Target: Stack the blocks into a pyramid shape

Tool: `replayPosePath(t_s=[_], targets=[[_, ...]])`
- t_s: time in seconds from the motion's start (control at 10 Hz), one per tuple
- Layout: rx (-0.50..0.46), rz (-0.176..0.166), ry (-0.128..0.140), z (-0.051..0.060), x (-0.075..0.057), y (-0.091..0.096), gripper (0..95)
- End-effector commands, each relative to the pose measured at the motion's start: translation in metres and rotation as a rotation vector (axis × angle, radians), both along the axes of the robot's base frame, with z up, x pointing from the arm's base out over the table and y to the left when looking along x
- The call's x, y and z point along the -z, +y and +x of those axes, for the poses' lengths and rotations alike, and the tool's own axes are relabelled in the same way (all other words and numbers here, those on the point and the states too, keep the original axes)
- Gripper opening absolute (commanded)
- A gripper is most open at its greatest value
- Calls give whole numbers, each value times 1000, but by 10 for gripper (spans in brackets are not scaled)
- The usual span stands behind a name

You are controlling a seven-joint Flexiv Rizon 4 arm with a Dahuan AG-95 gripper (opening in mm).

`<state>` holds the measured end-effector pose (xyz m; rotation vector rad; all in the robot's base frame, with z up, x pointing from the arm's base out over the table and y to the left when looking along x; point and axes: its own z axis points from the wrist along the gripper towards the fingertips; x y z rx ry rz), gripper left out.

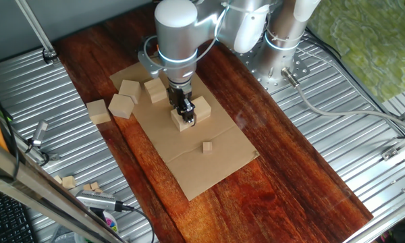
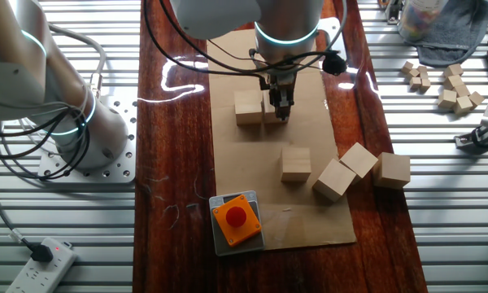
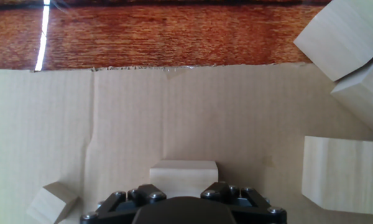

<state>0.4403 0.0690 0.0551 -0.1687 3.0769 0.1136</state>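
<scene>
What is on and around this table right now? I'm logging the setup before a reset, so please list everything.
blocks: six, pale wood; two side by side under the gripper, two loose on the cardboard, two at or just off its edge
tiny cube: one, pale wood, alone on the cardboard
orange box: one, orange with a red button, at a cardboard corner
cardboard sheet: one, tan, flat on the table
table: one, dark red-brown wood
small wooden pieces: several, pale, on the ridged metal beside the table
power strip: one, white, on the ridged metal
arm: one, silver-white, over the cardboard
gripper: one, dark, down at a block; grip unclear
</scene>
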Motion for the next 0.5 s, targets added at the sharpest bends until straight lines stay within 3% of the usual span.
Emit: replayPosePath(t_s=[0.1, 0.2, 0.3, 0.5], targets=[[-4, 2, 1, 0, 0, 0, 570], [-6, 2, 1, 0, 0, 0, 570], [-9, 1, 1, 0, 0, 0, 760], [-13, 0, 0, 0, 0, 0, 760]])
